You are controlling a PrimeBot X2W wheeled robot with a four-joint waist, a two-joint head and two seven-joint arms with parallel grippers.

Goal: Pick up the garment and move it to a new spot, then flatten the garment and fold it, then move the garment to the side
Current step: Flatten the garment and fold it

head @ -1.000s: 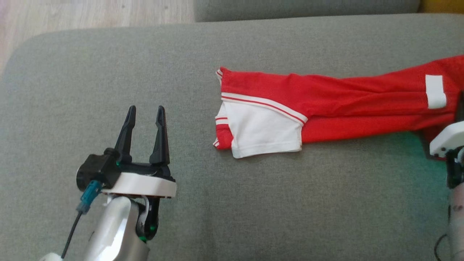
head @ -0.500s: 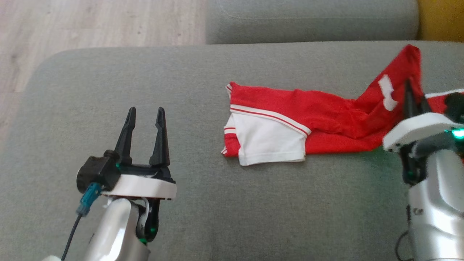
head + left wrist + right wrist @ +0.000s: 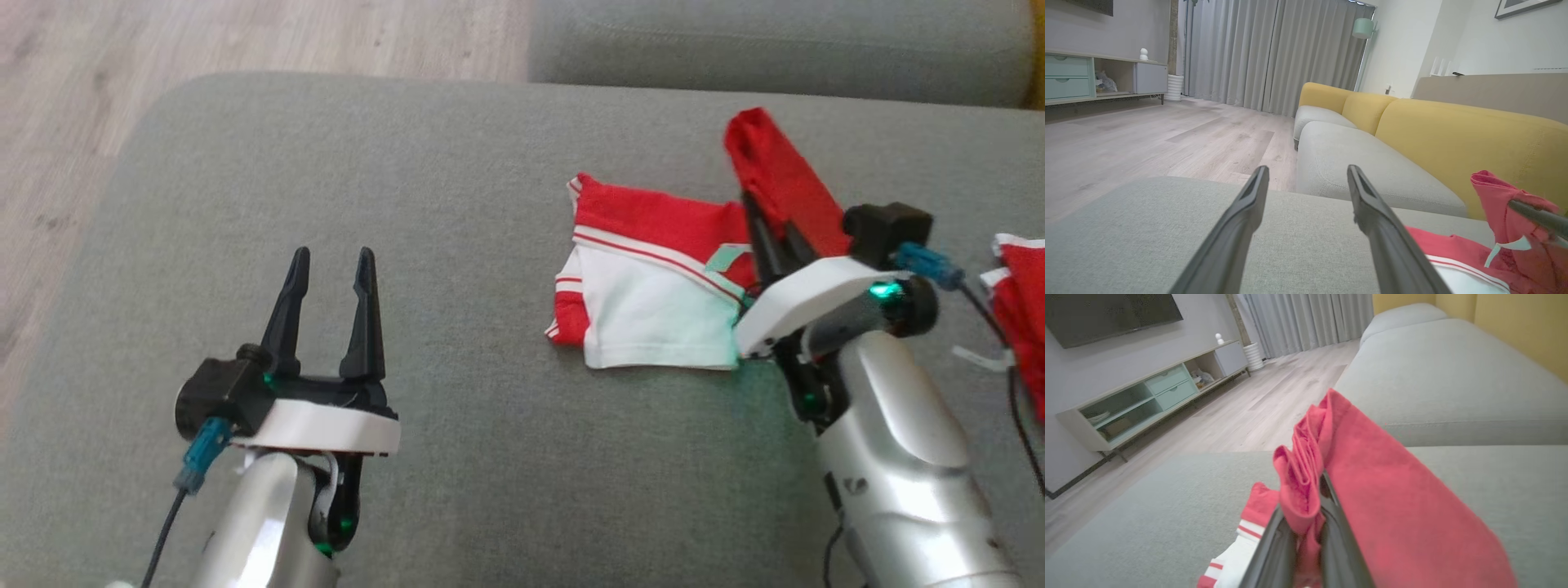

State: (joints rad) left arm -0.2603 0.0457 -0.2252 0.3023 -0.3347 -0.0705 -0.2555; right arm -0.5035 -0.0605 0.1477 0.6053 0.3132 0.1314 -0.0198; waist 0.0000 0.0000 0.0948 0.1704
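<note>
Nearest me, toward the front left corner of the grey sofa seat (image 3: 457,163), my left claw (image 3: 333,251) hovers with its two fingers spread wide apart and nothing between them. It is well apart from the clothing.

Further in, toward the right side of the seat, my right claw (image 3: 769,233) is clamped on a bunched red end of the garment (image 3: 653,220) and holds that end up off the fabric. The rest of the garment, red with a white sleeve and striped trim, lies flat on the seat just beside the claw, on its left.

At the right edge of the seat sits more red and white cloth (image 3: 1016,278). I cannot tell whether it belongs to the same garment.

Beyond the seat's far edge are a second grey cushion (image 3: 775,41) and a wooden floor (image 3: 245,33).

I judge the fold to be under way. The lifted end has yet to be laid down, and the move to the side is not yet done.

Count: two claws, one garment for certain, two grey cushions.
</note>
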